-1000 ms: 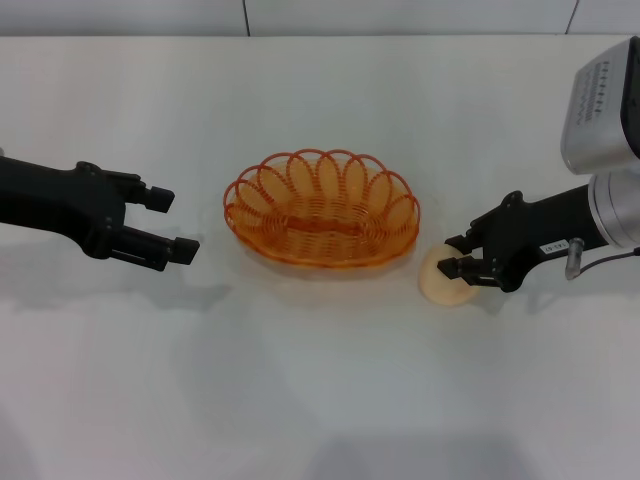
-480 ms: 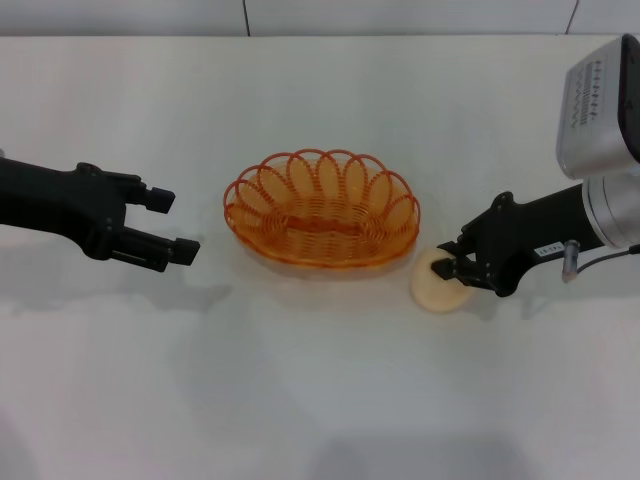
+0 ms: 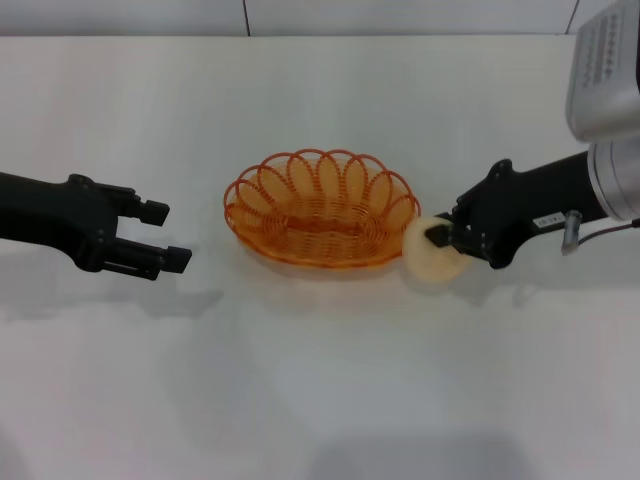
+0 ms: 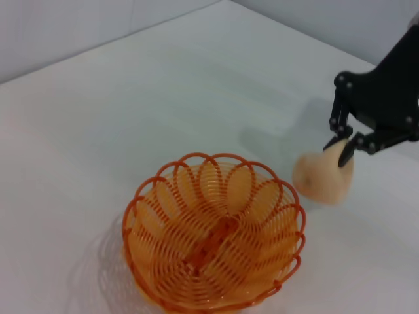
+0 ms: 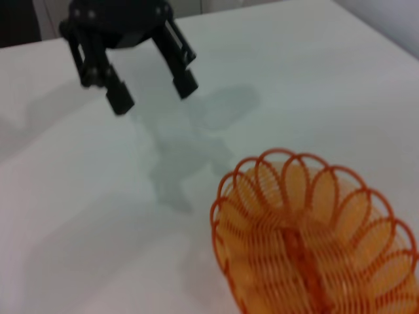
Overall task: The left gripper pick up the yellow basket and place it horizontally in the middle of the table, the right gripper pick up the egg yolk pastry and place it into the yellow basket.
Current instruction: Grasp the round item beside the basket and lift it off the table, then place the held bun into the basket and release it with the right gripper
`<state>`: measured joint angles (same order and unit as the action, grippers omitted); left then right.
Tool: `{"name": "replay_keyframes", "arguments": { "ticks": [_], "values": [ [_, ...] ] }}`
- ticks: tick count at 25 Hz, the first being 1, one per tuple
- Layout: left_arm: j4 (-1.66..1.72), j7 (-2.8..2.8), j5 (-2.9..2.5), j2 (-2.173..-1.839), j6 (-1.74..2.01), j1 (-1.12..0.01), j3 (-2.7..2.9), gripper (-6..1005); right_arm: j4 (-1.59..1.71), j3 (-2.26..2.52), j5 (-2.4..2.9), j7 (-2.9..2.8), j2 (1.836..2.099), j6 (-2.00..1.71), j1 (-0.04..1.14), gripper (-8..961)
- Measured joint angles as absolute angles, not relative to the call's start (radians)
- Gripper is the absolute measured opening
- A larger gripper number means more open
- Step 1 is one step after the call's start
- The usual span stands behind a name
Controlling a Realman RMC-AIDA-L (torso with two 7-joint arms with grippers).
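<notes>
The yellow basket (image 3: 322, 207) lies lengthwise across the middle of the white table (image 3: 320, 400), empty. It also shows in the left wrist view (image 4: 213, 241) and the right wrist view (image 5: 317, 235). My right gripper (image 3: 440, 236) is shut on the egg yolk pastry (image 3: 430, 255) and holds it lifted beside the basket's right end. In the left wrist view the pastry (image 4: 323, 177) hangs from the right gripper (image 4: 346, 142). My left gripper (image 3: 165, 235) is open and empty, to the left of the basket, apart from it. It also shows in the right wrist view (image 5: 150, 85).
A grey wall (image 3: 320, 15) runs along the table's far edge. Bare tabletop lies in front of the basket and on both sides.
My right gripper has lifted the pastry off the table and carried it left and up toward the basket's right end. My left gripper has drawn back a little to the left.
</notes>
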<state>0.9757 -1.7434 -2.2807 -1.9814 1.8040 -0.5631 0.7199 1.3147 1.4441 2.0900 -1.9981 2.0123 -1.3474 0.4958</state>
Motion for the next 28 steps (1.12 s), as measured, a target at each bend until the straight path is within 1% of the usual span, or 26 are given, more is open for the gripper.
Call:
{"name": "replay_keyframes", "arguments": {
  "ticks": [3,8,17,22,28],
  "values": [
    [0.975,-1.743,-2.285,-1.981,1.806,-0.560,0.721,797,1.343,1.443,2.090,-2.018,2.012,-1.349,0.507,54],
    [0.975,-1.743,-2.288,-1.981,1.807,-0.557,0.723,791,1.346,1.447,2.089,-2.038,2.016,-1.339,0.569,47],
    [0.973,-1.760,-2.288,-1.982,1.807,-0.564,0.722,807,1.193,1.498,2.089,-2.048,2.023,-1.232,0.714,38],
    [0.971,-1.771,-2.289,-1.984,1.806,-0.573,0.722,811,1.121,1.526,2.089,-2.051,2.024,-1.189,0.766,36],
    [0.971,-1.773,-2.283,-1.987,1.807,-0.576,0.722,886,1.087,1.552,2.089,-2.053,2.025,-1.151,0.781,36]
  ]
}}
